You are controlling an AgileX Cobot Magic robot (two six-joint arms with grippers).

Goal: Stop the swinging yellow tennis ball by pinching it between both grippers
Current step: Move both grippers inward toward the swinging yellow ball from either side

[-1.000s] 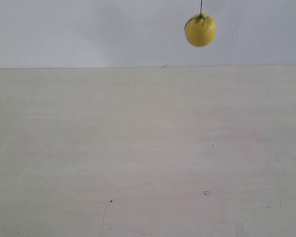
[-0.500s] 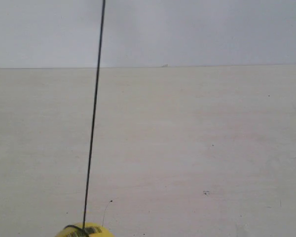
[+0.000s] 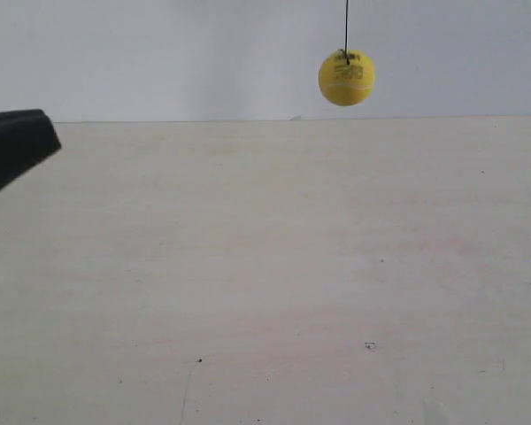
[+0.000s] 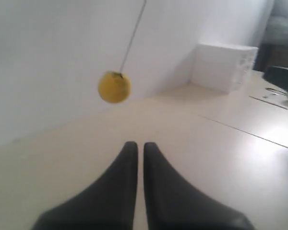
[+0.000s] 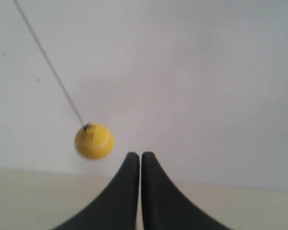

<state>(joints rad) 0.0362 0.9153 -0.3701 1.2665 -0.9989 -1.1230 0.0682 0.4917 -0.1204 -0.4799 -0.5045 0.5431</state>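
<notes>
1. Two tools show in the wrist views, the left tool and the right tool. Both are clenched down to a thin slit with nothing between the fingers.
2. The yellow tennis ball hangs in the air on a thin black string. It's right of centre in the exterior view, above the far edge of the bench, against the pale wall.
3. It sits ahead of each tool's tips and off to one side, touching neither.
4. A blunt black arm part pokes in at the exterior view's left edge, well apart from the ball. It belongs to the left arm.
5. A white box sits far back on the bench by the wall.
</notes>
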